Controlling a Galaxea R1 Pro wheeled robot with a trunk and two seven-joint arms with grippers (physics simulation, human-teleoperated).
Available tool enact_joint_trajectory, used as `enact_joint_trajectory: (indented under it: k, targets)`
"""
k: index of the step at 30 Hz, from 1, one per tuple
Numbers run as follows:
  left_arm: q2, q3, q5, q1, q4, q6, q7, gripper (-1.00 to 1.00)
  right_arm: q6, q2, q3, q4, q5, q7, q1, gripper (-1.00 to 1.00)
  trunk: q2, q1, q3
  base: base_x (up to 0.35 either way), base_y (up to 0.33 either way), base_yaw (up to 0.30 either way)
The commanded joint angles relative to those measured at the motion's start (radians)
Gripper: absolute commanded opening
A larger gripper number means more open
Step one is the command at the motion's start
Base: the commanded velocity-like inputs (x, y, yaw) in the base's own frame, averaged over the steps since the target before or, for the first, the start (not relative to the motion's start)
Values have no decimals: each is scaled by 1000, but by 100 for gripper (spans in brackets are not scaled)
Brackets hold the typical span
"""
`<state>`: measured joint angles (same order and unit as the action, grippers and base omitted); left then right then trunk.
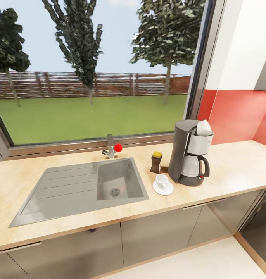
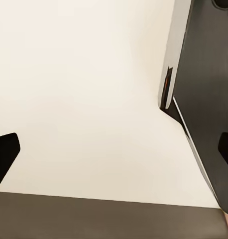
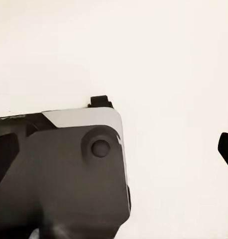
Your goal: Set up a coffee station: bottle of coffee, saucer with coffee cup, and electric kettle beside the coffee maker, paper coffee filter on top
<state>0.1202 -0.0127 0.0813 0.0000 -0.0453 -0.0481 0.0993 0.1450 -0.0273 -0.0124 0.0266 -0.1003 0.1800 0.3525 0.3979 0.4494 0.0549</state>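
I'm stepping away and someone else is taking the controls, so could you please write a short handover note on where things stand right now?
Tools: left tool and right tool show dark fingertips at the wrist views' edges, spread wide, holding nothing, aimed at pale floor.
Things: coffee maker on the countertop, paper filter on top, coffee bottle beside it, cup on saucer in front.
Done: bottle, filter, saucer and cup.
Left: fetch the electric kettle and set it next to the coffee maker.
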Motion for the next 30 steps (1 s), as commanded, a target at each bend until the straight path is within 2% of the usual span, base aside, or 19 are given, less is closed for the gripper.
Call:
enact_joint_trajectory:
  k: [1,2,7,11,15,19,24,25,30]
  targets:
    - [0,-2,8,0,-2,-5,2,100,24,0,-3,2,-10,-3,0,100,2,1,2,0,0,0]
    - [0,-2,7,1,-2,-5,2,100,77,-1,-2,3,-10,-20,0,100,2,1,2,0,0,0]
    - [1,-4,7,1,0,-7,1,100,181,-5,-1,1,-10,-30,0,100,2,1,2,0,0,0]
    - [1,-3,8,0,0,-8,2,100,210,-8,-1,0,-8,-29,0,100,2,1,2,0,0,0]
    - [1,-3,8,0,0,-9,4,100,205,-11,-3,-2,-4,-24,-11,100,2,1,2,0,0,0]
    - [2,-2,8,1,1,-1,3,100,148,-12,-2,-1,-5,-24,-25,100,2,1,2,0,0,0]
    - [4,-1,8,2,1,7,3,100,22,-8,-1,-1,-6,-24,-29,100,2,1,2,0,0,0]
    - [4,3,13,2,1,9,3,100,-40,-9,-1,1,-7,-24,-29,100,2,1,2,0,0,0]
    - [3,5,18,2,1,11,2,100,-166,-10,-3,1,-7,-24,-29,100,2,1,2,0,0,0]
